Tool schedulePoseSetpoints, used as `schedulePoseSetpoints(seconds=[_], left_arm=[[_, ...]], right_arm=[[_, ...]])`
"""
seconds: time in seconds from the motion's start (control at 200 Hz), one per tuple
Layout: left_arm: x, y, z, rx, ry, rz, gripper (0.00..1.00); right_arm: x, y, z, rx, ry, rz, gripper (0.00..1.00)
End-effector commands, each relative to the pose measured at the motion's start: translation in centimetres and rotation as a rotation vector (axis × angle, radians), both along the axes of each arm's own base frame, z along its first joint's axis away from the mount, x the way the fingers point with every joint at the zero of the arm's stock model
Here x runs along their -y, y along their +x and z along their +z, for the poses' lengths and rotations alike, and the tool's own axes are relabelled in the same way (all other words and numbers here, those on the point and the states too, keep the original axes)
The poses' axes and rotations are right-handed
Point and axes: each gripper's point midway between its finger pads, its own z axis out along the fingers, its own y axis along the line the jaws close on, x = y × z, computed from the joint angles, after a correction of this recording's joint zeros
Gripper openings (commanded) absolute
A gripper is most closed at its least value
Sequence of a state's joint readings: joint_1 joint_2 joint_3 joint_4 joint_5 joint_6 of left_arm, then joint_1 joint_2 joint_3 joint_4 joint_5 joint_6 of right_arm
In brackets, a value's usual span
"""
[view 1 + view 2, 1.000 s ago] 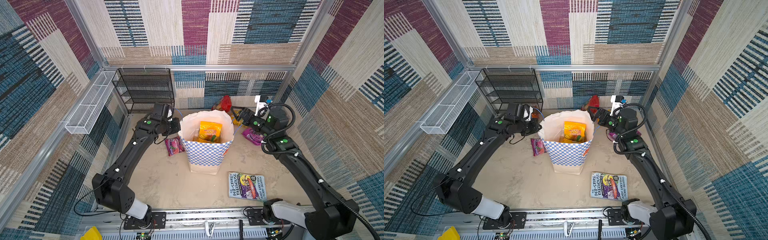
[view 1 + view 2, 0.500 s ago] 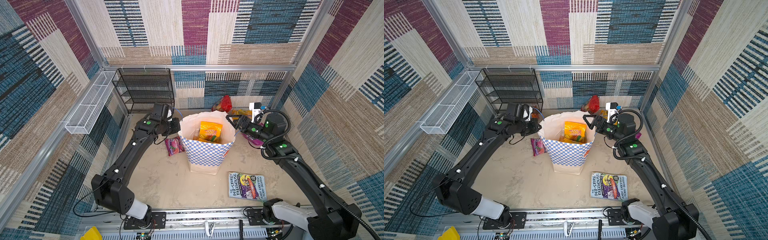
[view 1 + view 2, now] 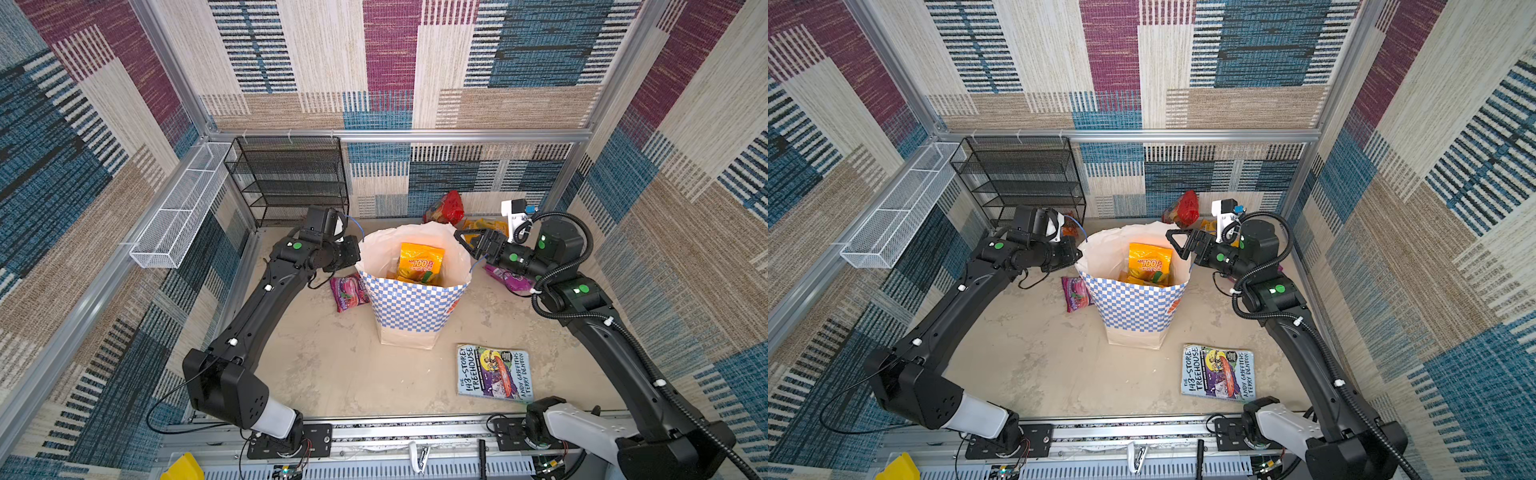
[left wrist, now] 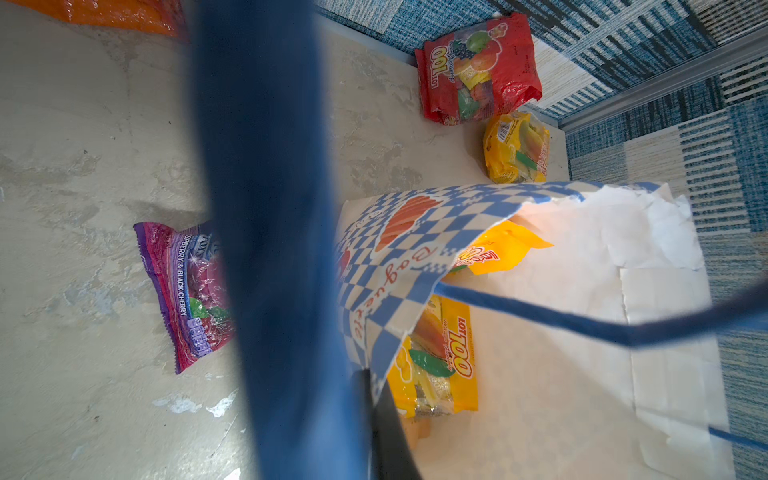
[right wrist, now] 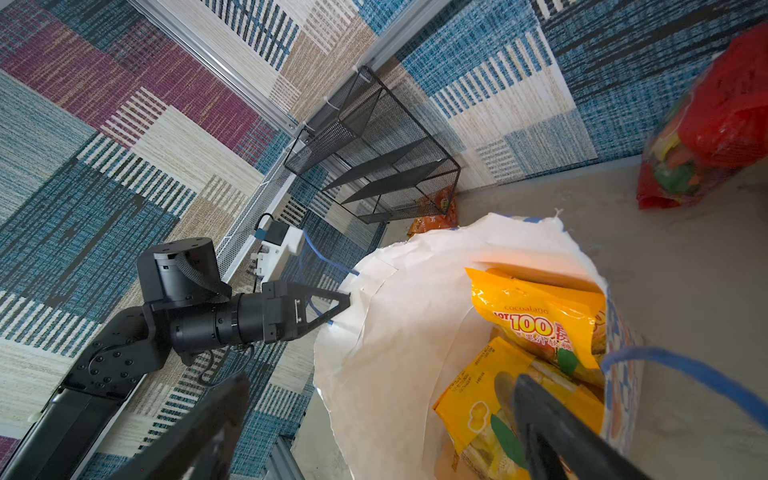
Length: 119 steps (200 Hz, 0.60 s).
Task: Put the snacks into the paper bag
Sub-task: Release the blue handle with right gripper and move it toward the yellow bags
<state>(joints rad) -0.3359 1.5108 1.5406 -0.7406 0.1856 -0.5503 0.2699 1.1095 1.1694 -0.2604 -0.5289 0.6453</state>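
Note:
The blue-and-white checkered paper bag stands upright and open mid-table. Two yellow mango snacks lie inside. My left gripper is shut on the bag's left rim beside a blue cord handle. My right gripper hangs open and empty over the right rim. On the table lie a purple-pink Fox's packet, a red packet, a yellow packet, a purple packet partly under my right arm, and an orange packet.
A flat illustrated book lies front right of the bag. A black mesh rack stands at the back left, and a white wire basket hangs on the left wall. Walls close in on three sides.
My right gripper has swung from above the back-right packets toward the bag's right rim, staying open. The left gripper has kept its hold on the bag.

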Motion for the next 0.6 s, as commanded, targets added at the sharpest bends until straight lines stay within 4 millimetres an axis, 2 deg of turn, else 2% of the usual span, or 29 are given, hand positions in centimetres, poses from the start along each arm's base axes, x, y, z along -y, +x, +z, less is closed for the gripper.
schedulePoseSetpoints(seconds=[0.0,0.145,0.421,0.591], left_arm=[[-0.4,0.6,1.3,0.056,-0.005,0.029,0.0],[-0.7,0.6,1.2,0.057,0.006,0.037,0.0],[-0.4,0.5,1.2,0.05,-0.011,0.033,0.0],[-0.7,0.5,1.2,0.052,0.002,0.047,0.0]], right_arm=[[0.7,0.8,-2.0,-0.057,-0.052,-0.052,1.0],[0.9,1.3,-3.8,-0.082,-0.075,-0.069,1.0],[0.9,2.6,-5.1,-0.124,-0.076,-0.062,1.0],[4.1,3.4,-3.9,-0.104,-0.077,-0.195,1.0]])
